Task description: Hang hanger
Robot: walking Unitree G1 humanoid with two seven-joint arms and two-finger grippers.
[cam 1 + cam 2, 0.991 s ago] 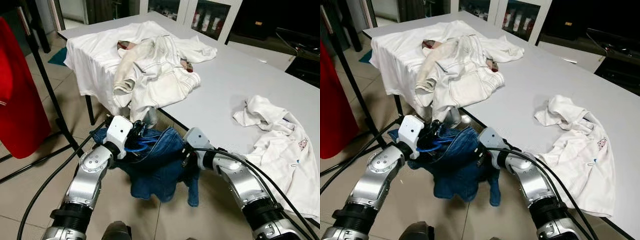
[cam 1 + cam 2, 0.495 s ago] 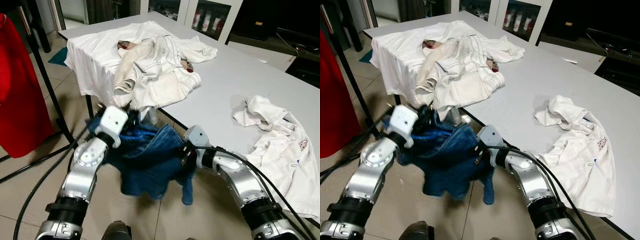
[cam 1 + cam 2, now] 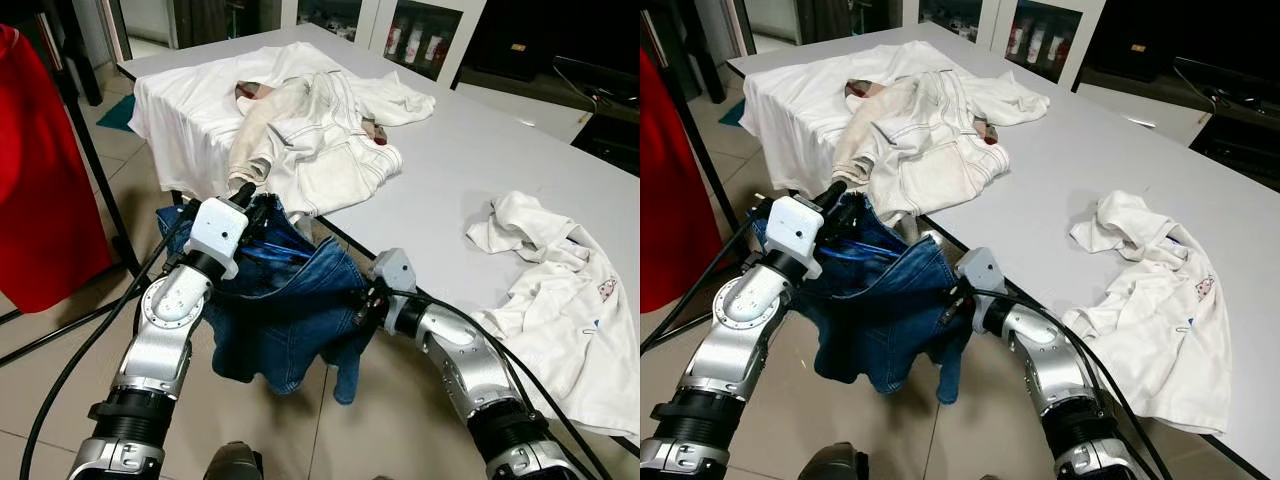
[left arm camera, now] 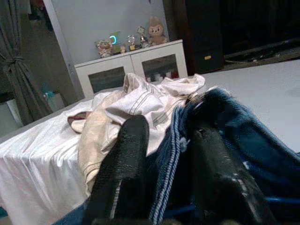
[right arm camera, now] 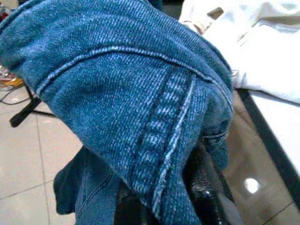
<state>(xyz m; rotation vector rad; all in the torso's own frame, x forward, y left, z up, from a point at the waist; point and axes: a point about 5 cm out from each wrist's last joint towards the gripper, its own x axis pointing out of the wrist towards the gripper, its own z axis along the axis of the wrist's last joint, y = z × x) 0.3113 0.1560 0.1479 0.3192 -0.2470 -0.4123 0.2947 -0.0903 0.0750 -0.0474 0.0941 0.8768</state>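
A blue denim garment [image 3: 285,320] hangs stretched between my two grippers, in front of the table's long near edge. My left gripper [image 3: 252,206] is raised beside the white heap's edge. Its two black fingers [image 4: 125,159] stand open around the denim waistband [image 4: 171,140]. A thin blue hanger bar [image 3: 268,250] shows inside the waist opening. My right gripper [image 3: 362,306] holds the garment's other end lower down, and folded denim [image 5: 140,108] lies over its fingers [image 5: 206,190], hiding most of them.
The grey table [image 3: 480,150] carries a heap of white clothes [image 3: 300,130] and a crumpled white shirt [image 3: 560,290]. At the left, a red garment [image 3: 40,190] hangs on a black rack [image 3: 95,165] whose legs spread across the tiled floor [image 3: 60,390].
My left gripper has risen and swung towards the table edge, lifting that end of the denim. The right gripper has stayed low and shifted slightly left.
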